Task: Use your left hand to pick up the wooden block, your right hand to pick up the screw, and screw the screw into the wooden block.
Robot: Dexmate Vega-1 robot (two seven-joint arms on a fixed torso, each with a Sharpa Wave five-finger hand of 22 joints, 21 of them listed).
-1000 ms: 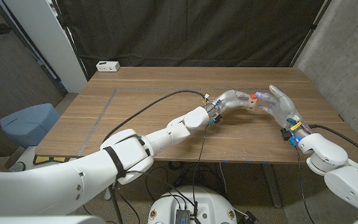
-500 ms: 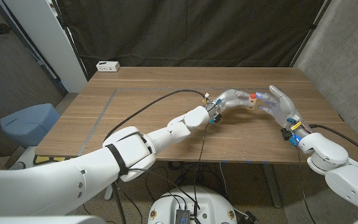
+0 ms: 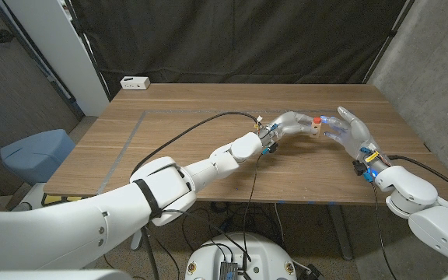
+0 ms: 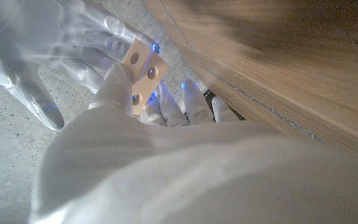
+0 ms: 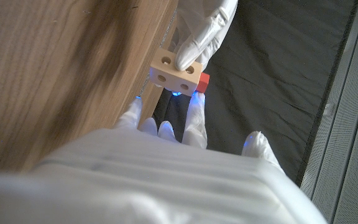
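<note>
done: left hand holds wooden block above tabletop | red screw at block | right hand fingertips on it, grip unclear | left: turning it in

A robotics lab or test cell: a plain wooden bench stands before a black curtain hung as backdrop, with bare grey walls at the side, a loose black cable across the top and a small white box at the far corner.

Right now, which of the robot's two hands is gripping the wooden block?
The left hand: its fingers grip the wooden block, while the right hand only reaches toward it.
</note>
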